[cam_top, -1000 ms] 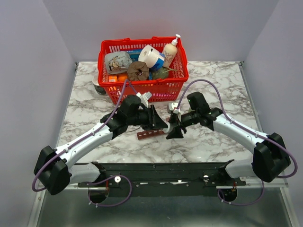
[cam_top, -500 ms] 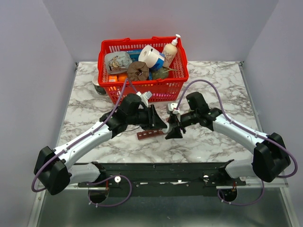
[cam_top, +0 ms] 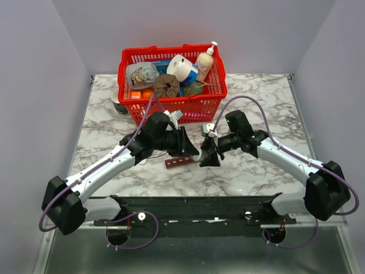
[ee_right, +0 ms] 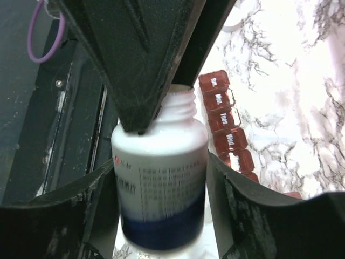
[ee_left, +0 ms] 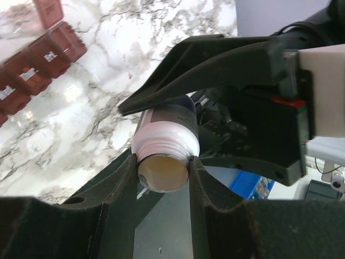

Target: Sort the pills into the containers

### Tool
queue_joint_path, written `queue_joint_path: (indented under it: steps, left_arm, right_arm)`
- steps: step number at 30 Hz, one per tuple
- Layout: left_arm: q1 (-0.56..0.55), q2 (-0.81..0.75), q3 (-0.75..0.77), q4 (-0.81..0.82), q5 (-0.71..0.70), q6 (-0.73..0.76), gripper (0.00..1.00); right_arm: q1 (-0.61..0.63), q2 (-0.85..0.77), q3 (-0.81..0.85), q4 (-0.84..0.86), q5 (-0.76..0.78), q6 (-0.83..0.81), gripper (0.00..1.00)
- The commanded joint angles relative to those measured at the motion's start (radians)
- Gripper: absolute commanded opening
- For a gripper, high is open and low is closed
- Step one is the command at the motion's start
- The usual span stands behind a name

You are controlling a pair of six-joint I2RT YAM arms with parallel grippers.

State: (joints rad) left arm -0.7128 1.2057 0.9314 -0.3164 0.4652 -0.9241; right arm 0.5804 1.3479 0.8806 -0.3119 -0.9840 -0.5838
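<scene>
Fingers [ee_left: 110, 186] of the left gripper [ee_left: 163, 168] are closed on the threaded neck of the pill bottle [ee_left: 167, 127]. Its cap is off, and the open mouth is turned toward the left wrist, not toward the table. No pills can be made out. Only a yellowish disc is seen inside the mouth, and whether it is a seal cannot be told.

Just to the near side of the two grippers, the containers [cam_top: 179, 162] are laid on the marble table [cam_top: 268, 103], touched by neither gripper and apart from both sets of fingers. Day labels are read on the compartments from the right wrist view, and all but one of the lids appear to be down.

To the right, the bottle's body is flanked by the fingers [ee_right: 240, 216] of the right gripper [ee_right: 161, 186]; whether it is clamped or only bracketed cannot be told.

Trouble is to be expected if that hold is slack: carried by the neck alone, the bottle could be swung or dropped, and pills would be scattered over the marble. If it is tipped over a closed lid, pills would be bounced off the strip — none would be sorted.
</scene>
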Motion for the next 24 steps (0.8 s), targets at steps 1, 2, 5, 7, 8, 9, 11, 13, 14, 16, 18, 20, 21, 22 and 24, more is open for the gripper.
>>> queue_joint_path:
  steps: [1, 2, 5, 7, 8, 9, 11, 13, 14, 16, 18, 20, 21, 22, 24]
  left_arm:
    - [0.015, 0.005, 0.020, -0.064, 0.016, 0.021, 0.00]
    - [0.016, 0.005, 0.018, -0.064, 0.016, 0.021, 0.00]
    - [0.022, 0.002, 0.011, -0.050, 0.027, 0.013, 0.00]
    - [0.026, 0.000, 0.007, -0.035, 0.035, 0.002, 0.00]
    - [0.026, -0.001, 0.006, -0.027, 0.038, -0.002, 0.00]
    - [0.026, -0.001, 0.004, -0.021, 0.047, -0.010, 0.00]
    - [0.027, -0.003, -0.002, -0.003, 0.052, -0.022, 0.00]
    - [0.027, -0.005, -0.008, 0.020, 0.062, -0.042, 0.00]
    - [0.027, -0.006, -0.014, 0.029, 0.064, -0.048, 0.00]
    - [0.027, -0.008, -0.020, 0.055, 0.073, -0.068, 0.00]
    - [0.027, -0.009, -0.028, 0.063, 0.076, -0.076, 0.00]
    - [0.027, -0.011, -0.034, 0.069, 0.076, -0.082, 0.00]
    - [0.027, -0.011, -0.037, 0.073, 0.078, -0.082, 0.00]
    - [0.027, -0.011, -0.039, 0.077, 0.078, -0.087, 0.00]
    - [0.027, -0.014, -0.045, 0.083, 0.078, -0.094, 0.00]
  right_arm:
    - [-0.010, -0.029, 0.021, 0.013, 0.013, -0.007, 0.68]
    - [-0.011, -0.030, 0.021, 0.013, 0.011, -0.005, 0.69]
    - [-0.013, -0.030, 0.021, 0.014, 0.004, -0.004, 0.68]
    - [-0.013, -0.026, 0.021, 0.014, -0.005, -0.001, 0.68]
    - [-0.013, -0.023, 0.021, 0.014, -0.016, 0.004, 0.68]
    - [-0.013, -0.017, 0.020, 0.016, -0.021, 0.007, 0.68]
    - [-0.011, -0.010, 0.021, 0.020, -0.039, 0.016, 0.68]
    - [-0.011, 0.000, 0.021, 0.026, -0.044, 0.024, 0.71]
    - [-0.011, 0.003, 0.020, 0.027, -0.045, 0.025, 0.71]
    - [-0.011, 0.005, 0.020, 0.031, -0.042, 0.029, 0.73]
    - [-0.011, 0.007, 0.020, 0.034, -0.041, 0.033, 0.73]
    - [-0.011, 0.004, 0.020, 0.037, -0.041, 0.036, 0.72]
    - [-0.011, 0.005, 0.018, 0.039, -0.042, 0.038, 0.71]
    - [-0.011, 0.004, 0.018, 0.042, -0.042, 0.041, 0.70]
    - [-0.011, 0.007, 0.020, 0.040, -0.045, 0.041, 0.67]
